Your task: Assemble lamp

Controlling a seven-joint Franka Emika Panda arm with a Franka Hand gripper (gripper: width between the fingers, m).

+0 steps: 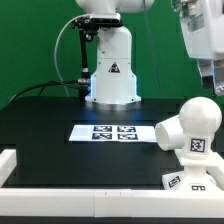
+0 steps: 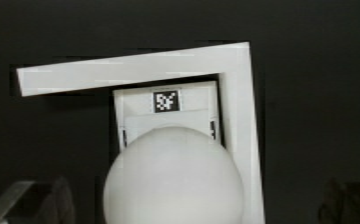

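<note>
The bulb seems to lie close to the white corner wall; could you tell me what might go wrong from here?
The bulb is round and smooth, so the fingers could slip off it and send it rolling. It sits by the white corner wall, which a finger might strike while descending.

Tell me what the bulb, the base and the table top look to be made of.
Bulb: seemingly matte white plastic, smooth, with soft shading and no glare. Base: apparently the same matte white plastic, carrying a black square tag. Table top: a dull black surface, perhaps cloth or a mat; uncertain.
</note>
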